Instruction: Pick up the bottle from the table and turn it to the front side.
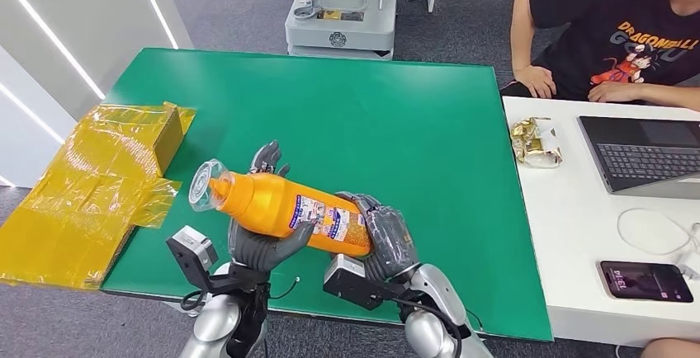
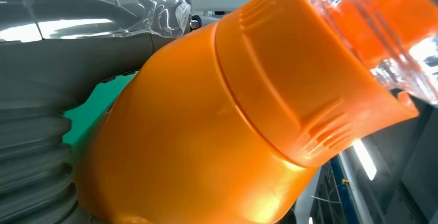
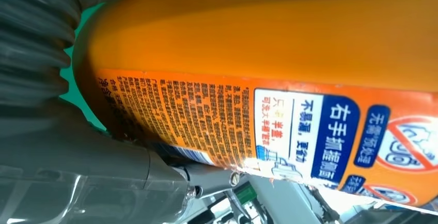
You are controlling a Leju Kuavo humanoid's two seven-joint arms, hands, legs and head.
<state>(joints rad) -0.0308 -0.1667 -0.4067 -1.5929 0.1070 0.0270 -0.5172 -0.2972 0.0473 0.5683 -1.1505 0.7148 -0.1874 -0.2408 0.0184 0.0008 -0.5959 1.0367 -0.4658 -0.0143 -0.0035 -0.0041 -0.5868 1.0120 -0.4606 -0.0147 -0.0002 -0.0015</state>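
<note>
- Bottle point(image 1: 285, 206) lifted off green bench point(image 1: 396, 127), near edge, lying sideways, cap to the left.
- L hand point(image 1: 262, 247) grips neck end; R hand point(image 1: 388, 238) grips base end.
- Step: mid-turn; fine-print label up.
- Next, prob: roll it w/ both hands till front label faces cam.

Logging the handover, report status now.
Left robot hand and right robot hand both hold the orange plastic bottle, lifted above the green table, fine-print label up. Nothing obstructing.

A robotics lab or office: a green test table point(image 1: 396, 110), a white desk point(image 1: 569, 234) with laptop point(image 1: 640, 156), and a wheeled machine base point(image 1: 342, 24).
</note>
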